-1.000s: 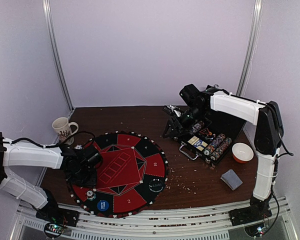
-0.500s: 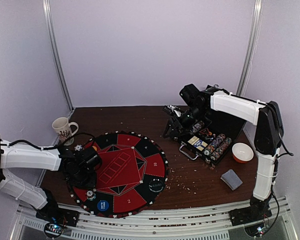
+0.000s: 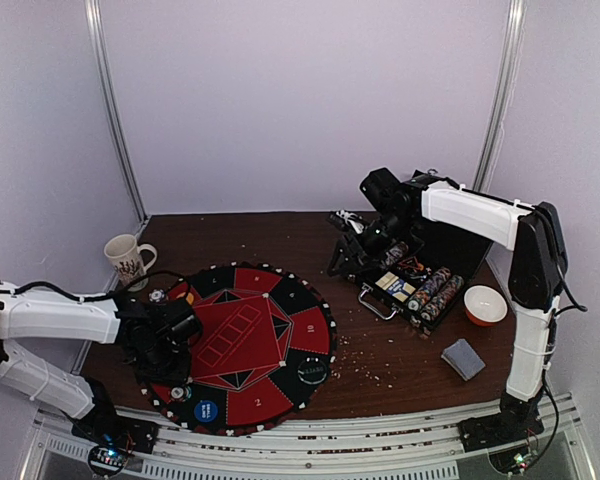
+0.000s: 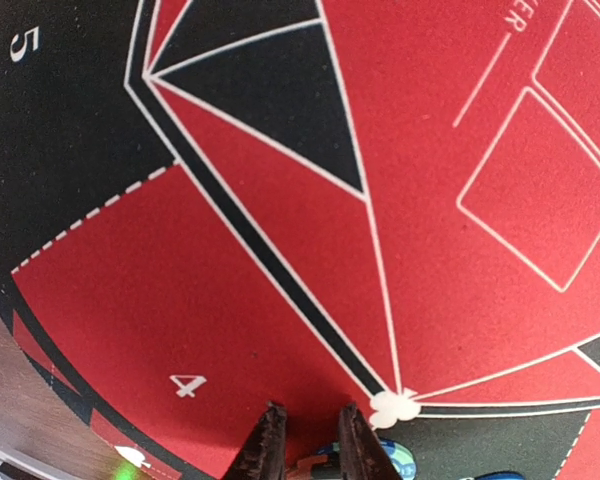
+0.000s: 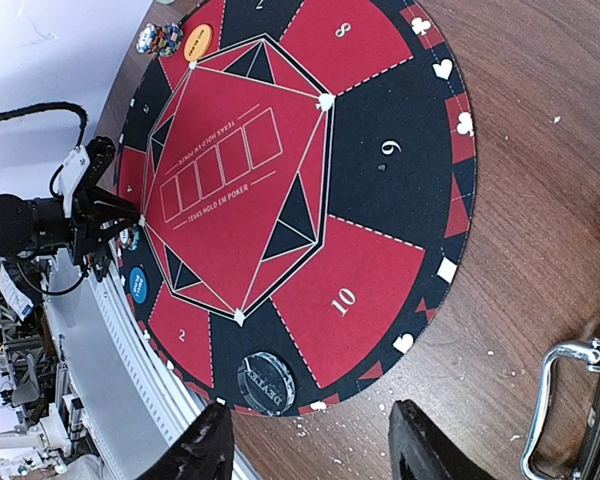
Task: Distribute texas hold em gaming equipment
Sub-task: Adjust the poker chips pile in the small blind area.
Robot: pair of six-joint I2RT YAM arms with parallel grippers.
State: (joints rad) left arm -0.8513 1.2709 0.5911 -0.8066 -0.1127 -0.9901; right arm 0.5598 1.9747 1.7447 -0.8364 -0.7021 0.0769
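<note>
Mostly the chips sit in the case and the discs on the mat, with only the right claw bare
Open case (image 3: 450, 250) at the right rear of the surface (image 3: 380, 340) holds parallel rows of chips (image 3: 435, 292) lying edge-on, each row running slantwise from far right to near left; what is in the bowl (image 3: 485, 305) and the upright mug (image 3: 128, 258) cannot be told. On the mat (image 5: 380, 180), a yellow disc (image 5: 198, 42) and a chip pile (image 5: 160, 40) lie at the far-left rim, with a blue disc (image 5: 138, 285) and a black disc (image 5: 265, 378) near the front rim. The deck (image 3: 464, 358) lies flat near the bowl, well apart from the mat, long axis far left to near right. Left claw (image 4: 312, 410) is low over the mat, its fingers a narrow gap apart with red felt between, and a small stack of chips at their tips. Right claw (image 5: 312, 410) is spread wide by the case's left end
</note>
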